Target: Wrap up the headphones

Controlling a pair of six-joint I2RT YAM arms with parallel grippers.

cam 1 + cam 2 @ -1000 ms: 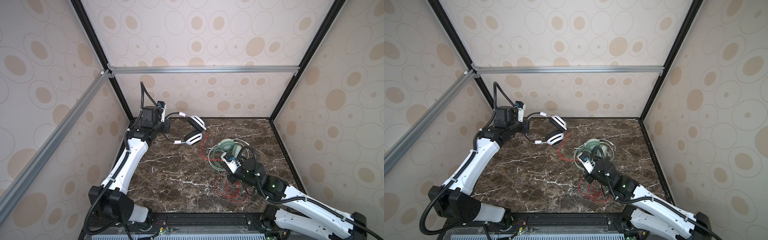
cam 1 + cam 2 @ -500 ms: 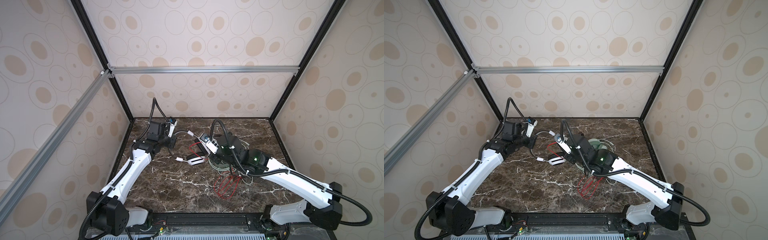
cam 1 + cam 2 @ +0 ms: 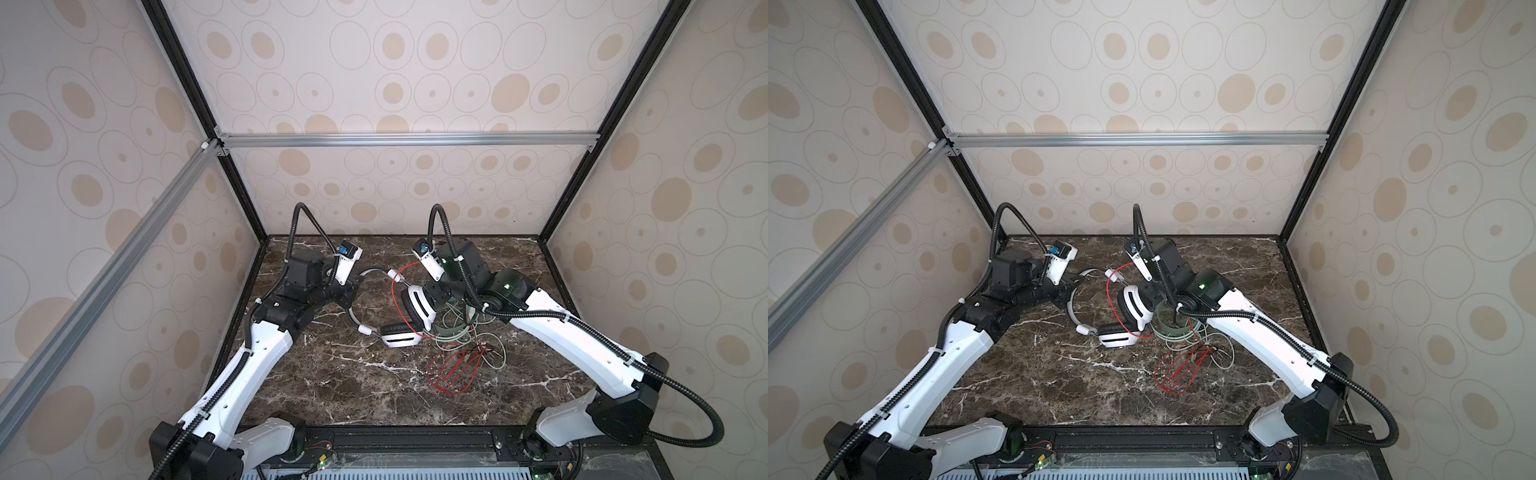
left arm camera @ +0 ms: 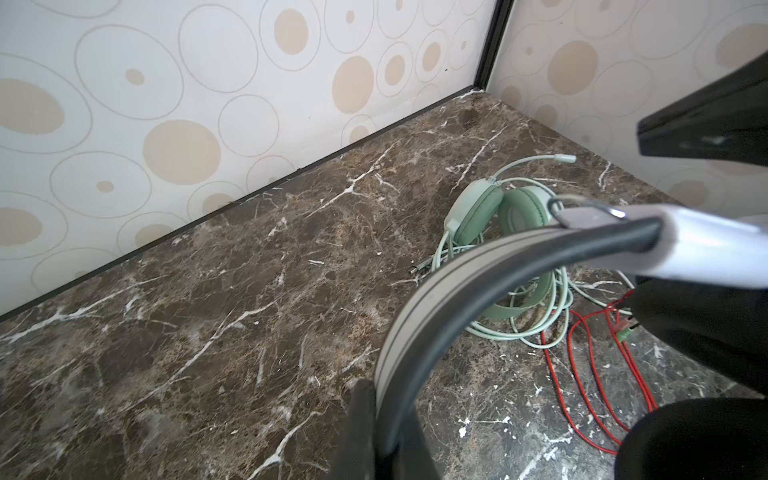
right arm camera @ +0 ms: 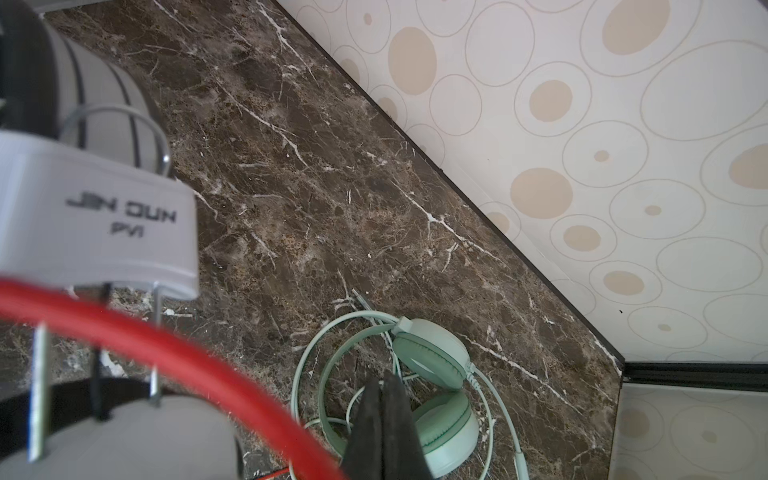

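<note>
Dark marble tabletop [image 3: 1034, 374] inside patterned walls. The left gripper [image 3: 1070, 289] clasps the headband of a white headset [image 3: 1133, 309]; the right gripper [image 3: 1152, 293] sits behind its raised ear cup. A green headset [image 3: 1173, 330] and red cord [image 3: 1177, 370] lie tangled just beside it.

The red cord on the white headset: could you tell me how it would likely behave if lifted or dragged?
The red cord is probably floppy: it lies in loose loops on the tabletop. It looks thin and light, so it would likely trail after the white headset. Its loops cross the cord of the green headset, so dragging may snag it.
</note>
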